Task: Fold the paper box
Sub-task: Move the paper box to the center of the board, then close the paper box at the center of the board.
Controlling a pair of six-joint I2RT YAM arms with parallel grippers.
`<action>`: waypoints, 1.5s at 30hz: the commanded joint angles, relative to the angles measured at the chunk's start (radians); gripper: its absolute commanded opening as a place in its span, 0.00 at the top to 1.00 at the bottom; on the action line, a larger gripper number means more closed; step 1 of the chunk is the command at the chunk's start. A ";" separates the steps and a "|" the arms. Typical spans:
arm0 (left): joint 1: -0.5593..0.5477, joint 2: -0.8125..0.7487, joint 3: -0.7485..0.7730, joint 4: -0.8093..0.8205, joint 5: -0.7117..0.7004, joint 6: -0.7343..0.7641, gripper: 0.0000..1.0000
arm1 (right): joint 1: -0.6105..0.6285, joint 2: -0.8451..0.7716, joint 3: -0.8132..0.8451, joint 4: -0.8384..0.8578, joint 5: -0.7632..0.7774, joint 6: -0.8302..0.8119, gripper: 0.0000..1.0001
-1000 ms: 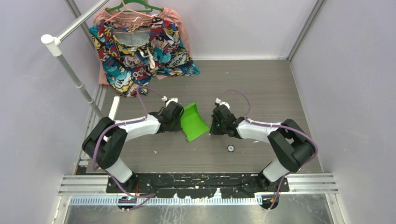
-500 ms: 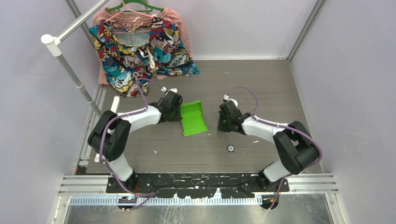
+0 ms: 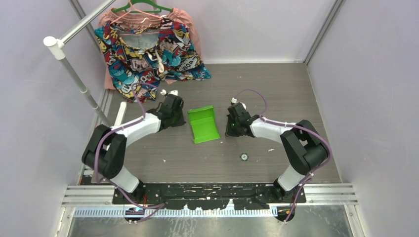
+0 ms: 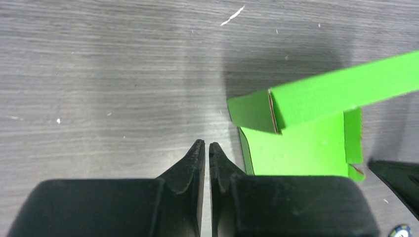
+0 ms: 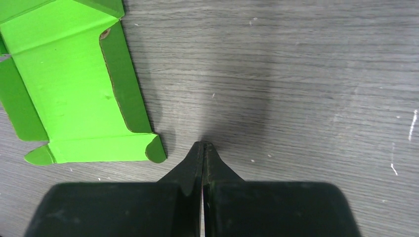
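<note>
Lime-green paper box lies part-folded on the grey surface, between both arms. Left pincer nearly closed, holding nothing, just beside it. Right pincer clenched, empty.

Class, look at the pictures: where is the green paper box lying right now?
In the top view, the paper box lies on the grey table near its middle, between the left gripper and right gripper, touching neither.
</note>
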State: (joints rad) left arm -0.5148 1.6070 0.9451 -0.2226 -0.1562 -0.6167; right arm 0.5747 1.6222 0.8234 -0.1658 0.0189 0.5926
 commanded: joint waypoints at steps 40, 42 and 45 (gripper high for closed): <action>-0.134 -0.119 -0.191 0.040 0.080 -0.143 0.85 | 0.069 0.028 0.074 0.019 -0.063 -0.016 0.77; -0.140 -0.120 -0.193 0.034 0.077 -0.146 0.85 | 0.070 0.025 0.071 0.019 -0.060 -0.016 0.77; -0.143 -0.124 -0.199 0.031 0.070 -0.149 0.85 | 0.075 0.024 0.068 0.018 -0.059 -0.016 0.77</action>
State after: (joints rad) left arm -0.6502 1.4883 0.7361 -0.2012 -0.0708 -0.7544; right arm 0.6407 1.6562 0.8795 -0.1585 -0.0498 0.5880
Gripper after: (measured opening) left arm 0.145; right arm 0.228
